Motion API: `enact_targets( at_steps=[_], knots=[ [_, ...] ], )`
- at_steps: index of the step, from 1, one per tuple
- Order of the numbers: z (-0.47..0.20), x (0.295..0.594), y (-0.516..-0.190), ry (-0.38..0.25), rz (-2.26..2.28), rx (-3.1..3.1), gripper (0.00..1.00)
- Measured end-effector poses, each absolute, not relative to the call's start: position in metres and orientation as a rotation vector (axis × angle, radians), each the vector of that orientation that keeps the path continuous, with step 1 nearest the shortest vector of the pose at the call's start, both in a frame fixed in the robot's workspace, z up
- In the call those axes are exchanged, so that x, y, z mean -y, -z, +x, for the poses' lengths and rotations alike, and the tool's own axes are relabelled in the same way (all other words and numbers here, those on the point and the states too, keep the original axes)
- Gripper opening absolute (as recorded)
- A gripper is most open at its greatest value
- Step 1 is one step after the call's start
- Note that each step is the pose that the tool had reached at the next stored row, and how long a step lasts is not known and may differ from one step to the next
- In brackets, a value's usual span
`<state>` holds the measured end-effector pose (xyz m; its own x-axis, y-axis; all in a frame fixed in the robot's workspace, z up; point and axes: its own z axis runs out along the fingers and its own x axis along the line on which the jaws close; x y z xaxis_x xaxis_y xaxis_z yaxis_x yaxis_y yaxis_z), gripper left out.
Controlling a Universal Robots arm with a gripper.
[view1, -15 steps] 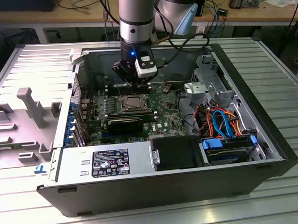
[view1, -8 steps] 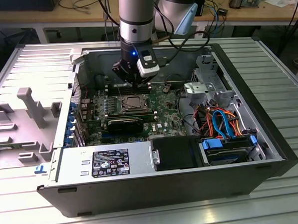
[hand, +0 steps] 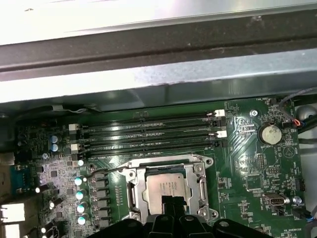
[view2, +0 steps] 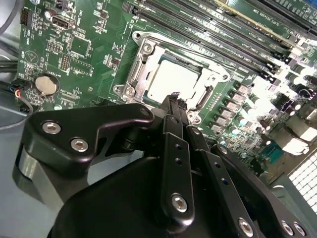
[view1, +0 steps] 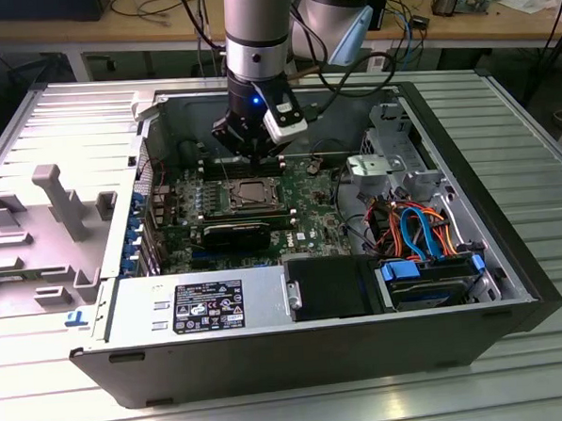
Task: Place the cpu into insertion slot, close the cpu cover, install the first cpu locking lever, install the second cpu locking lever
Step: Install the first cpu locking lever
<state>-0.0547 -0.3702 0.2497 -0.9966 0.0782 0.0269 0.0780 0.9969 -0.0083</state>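
As cpu (hand: 168,189) fills insertion slot (hand: 133,187), tool (view2: 174,99) near

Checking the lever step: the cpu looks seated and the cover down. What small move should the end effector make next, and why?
Probably a short sideways shift of the shut end effector toward the thin wire lever, which seems to stand unlatched beside the socket. The flat silver-grey square cpu lies framed by the silver metal cover plate, and the tip hovers at that plate's edge.
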Motion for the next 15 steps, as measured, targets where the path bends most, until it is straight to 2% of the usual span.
enact_targets(
  at_steps=[15],
  knots=[
    [-0.0547,0.3702,-0.2497,-0.013,0.065,3.114,0.11]
  ],
)
